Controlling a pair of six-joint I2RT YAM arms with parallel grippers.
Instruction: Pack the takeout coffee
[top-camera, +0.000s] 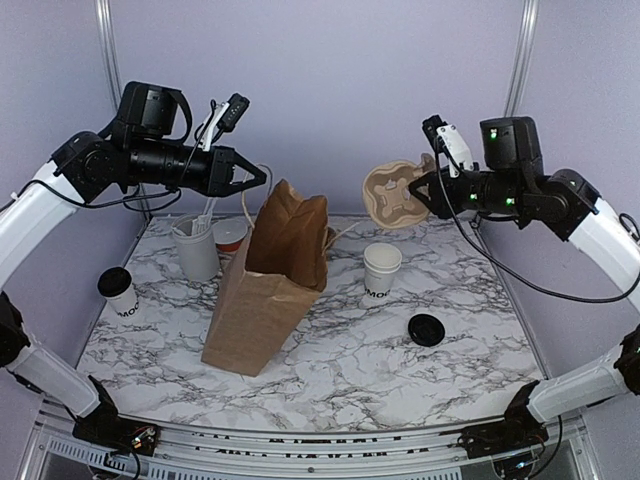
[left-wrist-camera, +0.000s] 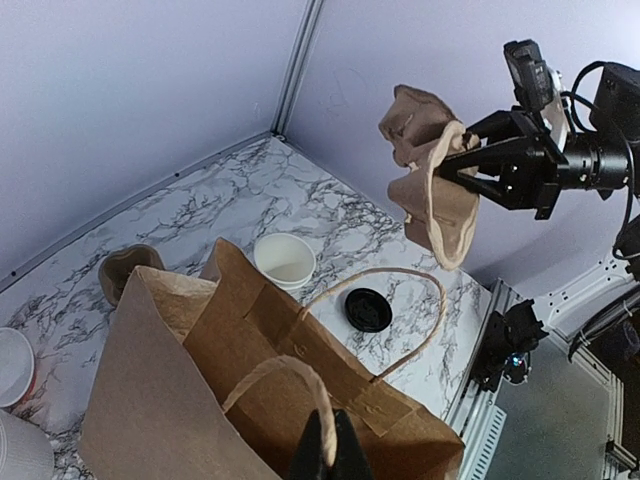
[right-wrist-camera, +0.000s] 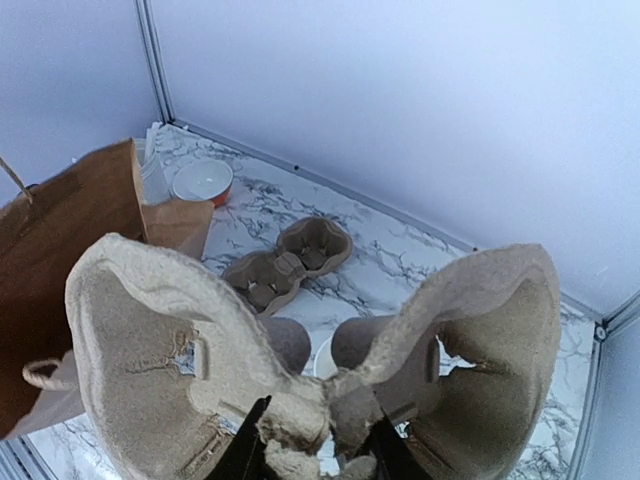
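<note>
The takeout coffee (top-camera: 118, 291), a small white cup with a black lid, stands at the table's left edge, away from both grippers. My left gripper (top-camera: 260, 180) (left-wrist-camera: 333, 452) is raised above the brown paper bag (top-camera: 268, 285) (left-wrist-camera: 240, 380), shut on one of its rope handles (left-wrist-camera: 300, 385). The bag stands tilted with its mouth open. Raised to the right of the bag, my right gripper (top-camera: 420, 190) (right-wrist-camera: 315, 450) is shut on the middle of a moulded cardboard cup carrier (top-camera: 393, 195) (right-wrist-camera: 170, 350) (left-wrist-camera: 432, 185).
A lidless white cup (top-camera: 381, 268) (left-wrist-camera: 285, 260) stands right of the bag, with a loose black lid (top-camera: 427, 329) (left-wrist-camera: 368, 310) lying nearer. A grey-white utensil holder (top-camera: 196, 250) and a red-rimmed bowl (top-camera: 231, 234) (right-wrist-camera: 203, 182) stand behind the bag. A second carrier (right-wrist-camera: 290, 262) lies on the table.
</note>
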